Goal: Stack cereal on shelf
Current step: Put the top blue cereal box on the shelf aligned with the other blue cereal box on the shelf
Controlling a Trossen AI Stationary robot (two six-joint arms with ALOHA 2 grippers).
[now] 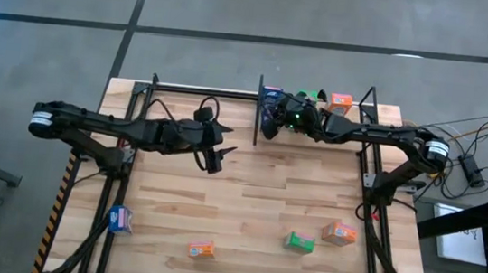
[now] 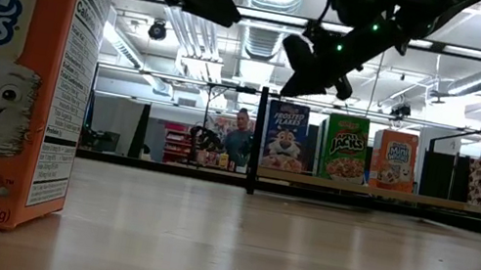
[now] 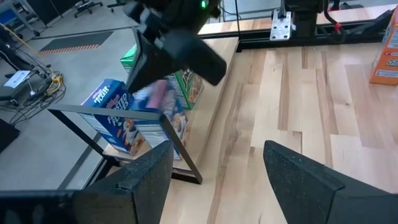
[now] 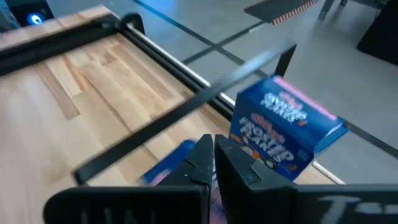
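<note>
While hovering above the narrow light-wood shelf (image 1: 383,113) by its black divider, right gripper (image 1: 268,121) pinched shut, empty. Left gripper (image 1: 215,163) spread open mid-table. Five glossy cardboard cereal boxes (image 2: 345,148) upright on shelf; four others scattered near front.

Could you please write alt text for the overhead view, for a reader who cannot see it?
Seen from above, the right gripper, shut, hangs at the shelf beside its black divider, where blue, green and orange cereal boxes stand. The left gripper, open and empty, waits over the table's middle. Four more boxes lie near the table's front edge.
</note>
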